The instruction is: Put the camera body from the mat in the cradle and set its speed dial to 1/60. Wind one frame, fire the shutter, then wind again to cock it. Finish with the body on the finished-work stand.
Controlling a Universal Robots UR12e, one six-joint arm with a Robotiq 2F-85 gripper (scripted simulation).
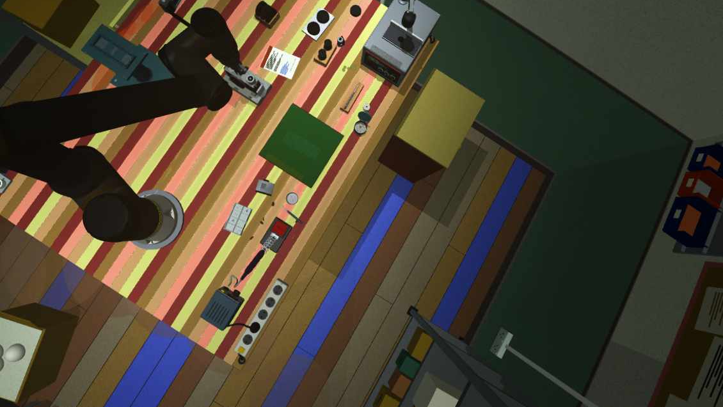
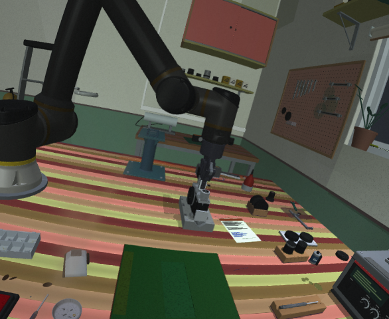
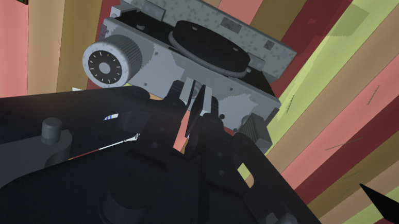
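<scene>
In the middle of the striped bench the camera body (image 1: 248, 82) (image 2: 197, 200) (image 3: 188, 63) sits in the grey cradle (image 2: 196, 219) (image 1: 254, 91), lens cap facing sideways. Its knurled speed dial (image 3: 109, 65) is at one end of the top plate. My gripper (image 3: 196, 93) (image 2: 203, 182) stands over the top plate near the middle, closed with nothing in its fingers. The green mat (image 1: 301, 145) (image 2: 172, 281) lies bare nearer the bench's front edge. The blue finished-work stand (image 2: 149, 151) (image 1: 114, 54) rises behind the cradle.
Behind the cradle stand the blue pedestal and a low wooden table (image 2: 201, 146). A printed sheet (image 2: 240, 230) lies right of the cradle, with lens caps (image 2: 296, 240) and a grey tester (image 2: 373, 285) further right. A parts tray (image 2: 11, 243) sits left.
</scene>
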